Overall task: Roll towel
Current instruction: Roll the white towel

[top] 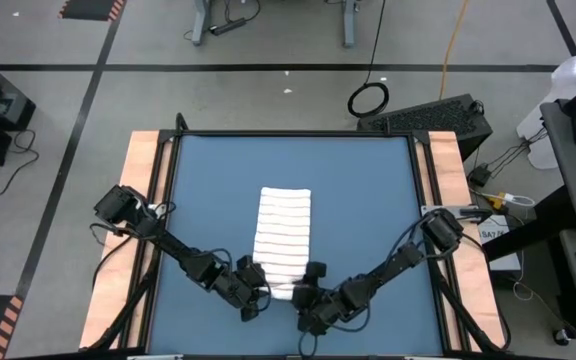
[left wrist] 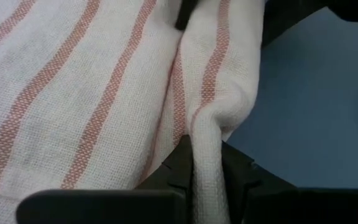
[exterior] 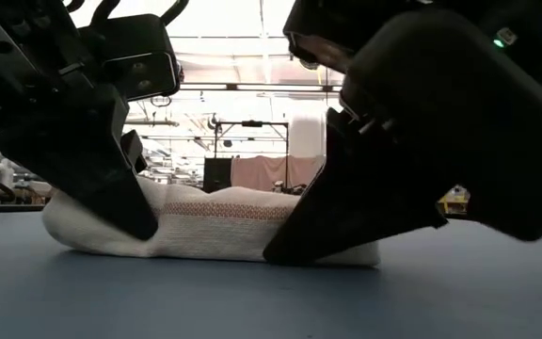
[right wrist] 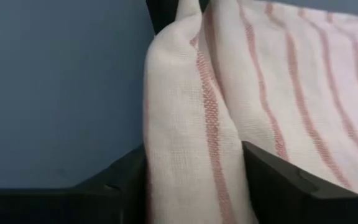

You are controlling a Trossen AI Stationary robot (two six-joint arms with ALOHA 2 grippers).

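Both grippers (top: 255, 292) (top: 308, 290) hide the towel's (top: 283, 225) pinched near edge.

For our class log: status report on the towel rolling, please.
Left hand shut on striped white cloth towel. Right hand straddles thicker fold. Nothing in the way.

A blue tabletop (top: 368, 200) with wooden side edges, a black cable coil (top: 368, 98) on the floor beyond and a keyboard (top: 438, 115) on a grey desk at the right.
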